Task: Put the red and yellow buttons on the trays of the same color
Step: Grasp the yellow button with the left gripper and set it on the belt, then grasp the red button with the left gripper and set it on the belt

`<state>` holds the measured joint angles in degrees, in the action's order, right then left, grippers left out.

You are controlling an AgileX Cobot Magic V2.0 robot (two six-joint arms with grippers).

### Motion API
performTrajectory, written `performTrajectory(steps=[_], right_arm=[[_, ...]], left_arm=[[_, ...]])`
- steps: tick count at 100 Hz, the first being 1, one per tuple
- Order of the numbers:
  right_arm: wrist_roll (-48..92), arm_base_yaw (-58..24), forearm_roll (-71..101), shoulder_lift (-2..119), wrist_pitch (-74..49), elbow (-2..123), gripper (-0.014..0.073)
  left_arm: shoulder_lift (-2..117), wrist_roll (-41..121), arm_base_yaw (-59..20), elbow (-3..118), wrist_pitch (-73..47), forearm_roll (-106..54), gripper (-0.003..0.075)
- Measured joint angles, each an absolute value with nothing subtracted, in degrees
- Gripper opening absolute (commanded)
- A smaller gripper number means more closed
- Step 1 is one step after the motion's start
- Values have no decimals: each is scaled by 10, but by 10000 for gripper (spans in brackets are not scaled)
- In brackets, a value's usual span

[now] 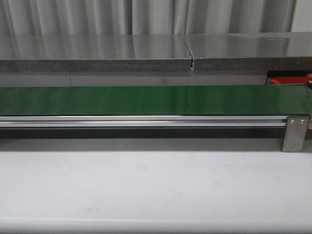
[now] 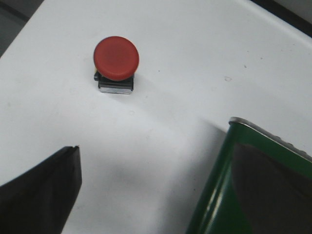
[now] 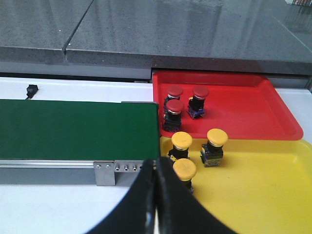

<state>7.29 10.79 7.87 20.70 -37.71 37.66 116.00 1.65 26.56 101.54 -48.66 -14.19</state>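
A lone red button (image 2: 116, 58) stands on the white table in the left wrist view. My left gripper (image 2: 156, 195) is open and empty, short of that button, one finger (image 2: 44, 190) over the table and the other over the belt's end. In the right wrist view the red tray (image 3: 243, 112) holds three red buttons (image 3: 175, 91), and the yellow tray (image 3: 263, 185) beside it holds three yellow buttons (image 3: 217, 137). My right gripper (image 3: 156, 165) is shut on nothing, near the belt's end and one yellow button (image 3: 185, 168). The front view shows only a corner of the red tray (image 1: 287, 79).
The long green belt (image 1: 146, 100) crosses the table on an aluminium rail with a metal bracket (image 1: 295, 134). Its other end (image 2: 219, 204) lies under my left gripper. A grey stone ledge (image 1: 97, 53) runs behind. A small black part (image 3: 31, 90) lies beyond the belt.
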Motion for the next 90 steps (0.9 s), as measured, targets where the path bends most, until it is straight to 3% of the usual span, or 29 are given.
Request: performTrajectory(steps=[90], right_arm=[[73, 108, 79, 207, -377, 377, -117]], left_arm=[[1356, -21, 266, 1169, -412, -113, 580]])
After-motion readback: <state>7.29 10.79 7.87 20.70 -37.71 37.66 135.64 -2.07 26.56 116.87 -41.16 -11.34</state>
